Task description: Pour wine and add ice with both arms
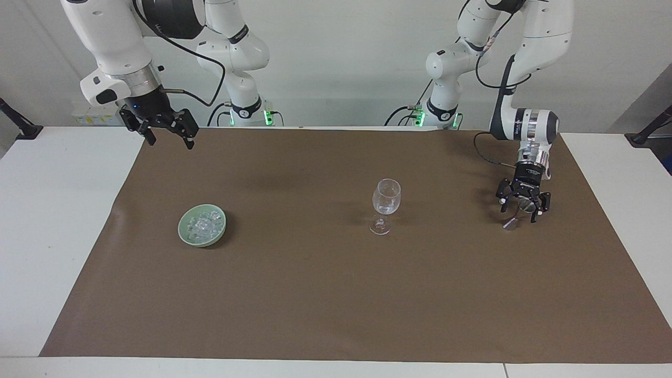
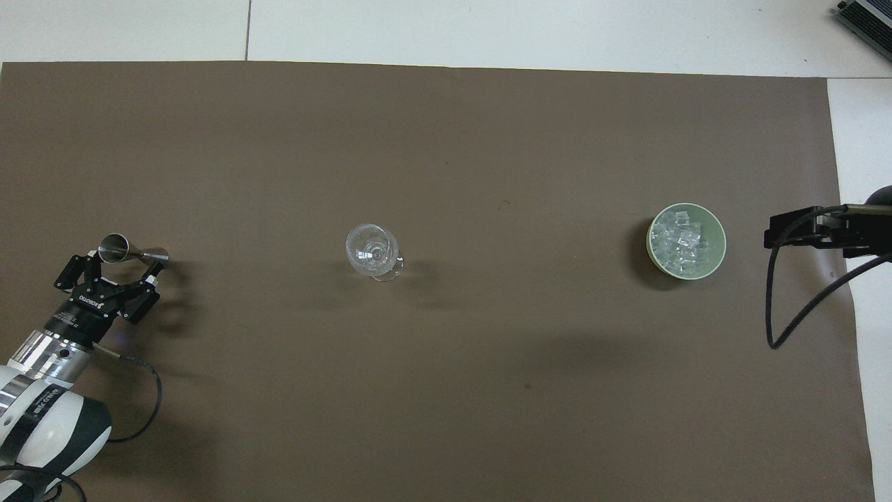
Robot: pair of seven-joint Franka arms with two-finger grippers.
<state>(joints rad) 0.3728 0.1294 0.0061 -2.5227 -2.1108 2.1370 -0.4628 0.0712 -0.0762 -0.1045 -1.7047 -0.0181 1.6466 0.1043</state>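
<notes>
Mat (image 1: 336,294), brown, covers table.
Right gripper (image 1: 167,132): spread, waiting above mat corner.
Left gripper (image 1: 523,209): spread astride jigger (image 2: 132,249), lying at 9 o'clock overhead.
Bowl (image 2: 718,258), 3 o'clock: holds ice (image 2: 679,242).
Glass (image 1: 386,202): upright, centre.

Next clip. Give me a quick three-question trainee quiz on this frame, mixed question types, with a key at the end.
1. True or false: the ice lies in the wine glass.
2. Which tool is spread open just above the metal jigger: A) the left tool, B) the right tool?
3. Fill in: the green bowl sits toward the ____ arm's end of the table.

Key
1. False: the ice is heaped in the green bowl, and the wine glass looks empty.
2. A. The right tool also looks open, but it waits raised above the brown mat's corner.
3. right
</notes>
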